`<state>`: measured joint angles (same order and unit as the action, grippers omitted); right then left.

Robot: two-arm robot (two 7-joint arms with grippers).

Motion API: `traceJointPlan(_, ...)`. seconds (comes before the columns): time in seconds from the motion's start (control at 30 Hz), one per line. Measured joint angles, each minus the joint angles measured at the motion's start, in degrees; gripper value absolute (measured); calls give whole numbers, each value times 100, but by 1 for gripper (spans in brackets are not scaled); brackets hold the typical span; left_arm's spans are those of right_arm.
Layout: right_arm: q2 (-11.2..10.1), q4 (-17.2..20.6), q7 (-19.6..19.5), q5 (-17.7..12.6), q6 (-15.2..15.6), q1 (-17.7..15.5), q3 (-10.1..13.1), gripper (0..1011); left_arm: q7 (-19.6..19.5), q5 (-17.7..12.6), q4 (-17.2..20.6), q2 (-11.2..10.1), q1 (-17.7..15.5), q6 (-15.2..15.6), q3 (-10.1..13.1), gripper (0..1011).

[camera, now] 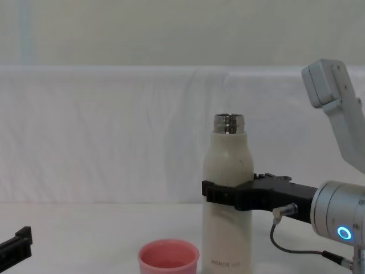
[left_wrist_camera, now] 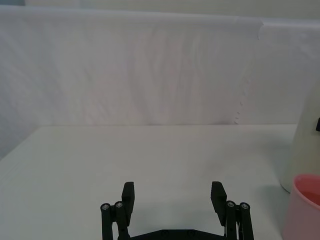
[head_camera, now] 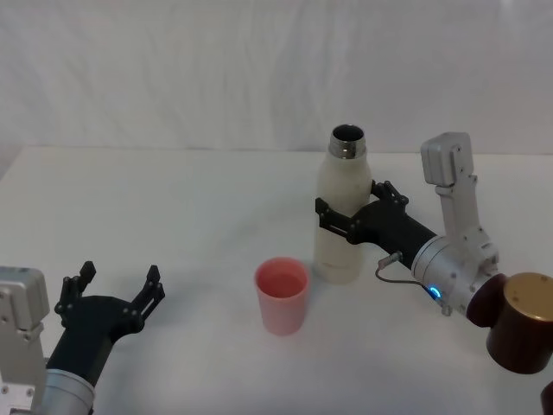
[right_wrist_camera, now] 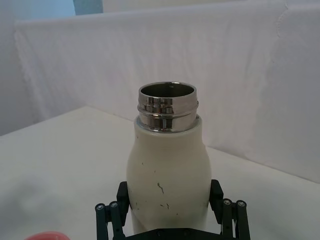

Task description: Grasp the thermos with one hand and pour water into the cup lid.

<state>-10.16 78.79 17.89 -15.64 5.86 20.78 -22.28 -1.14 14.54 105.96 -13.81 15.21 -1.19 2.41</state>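
The cream-white thermos (head_camera: 341, 207) stands upright on the white table, its steel neck open and uncapped. My right gripper (head_camera: 350, 203) reaches in from the right, its black fingers open around both sides of the bottle's middle; the right wrist view shows the thermos (right_wrist_camera: 167, 170) between the fingers (right_wrist_camera: 122, 192). From the chest view the gripper (camera: 228, 194) crosses the thermos (camera: 228, 171) at mid-height. The pink cup lid (head_camera: 282, 294) sits just to the left front of the bottle, mouth up. My left gripper (head_camera: 117, 285) rests open near the table's front left, holding nothing.
A white cloth backdrop (head_camera: 259, 69) closes off the far side of the table. A dark brown cylindrical part (head_camera: 523, 320) of the right arm sits at the front right. Bare table surface (head_camera: 173, 216) stretches left of the cup lid.
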Motion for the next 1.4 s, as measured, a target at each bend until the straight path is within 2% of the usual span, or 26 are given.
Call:
traceJointPlan(0.53, 84, -120, 0, -31, -79, 66, -14, 1000, 0, 0, 0, 0, 0, 0, 0, 1001)
traceJointPlan(0.8, 82, -120, 0, -30, -78, 67, -12, 1000, 0, 0, 0, 0, 0, 0, 0, 1001)
traceJointPlan(0.9, 80, -118, 0, -28, -76, 67, -11, 959, 0, 0, 0, 0, 0, 0, 0, 1001)
traceJointPlan(1.4, 74, -110, -2, -24, -69, 61, -11, 957, 0, 0, 0, 0, 0, 0, 0, 1001)
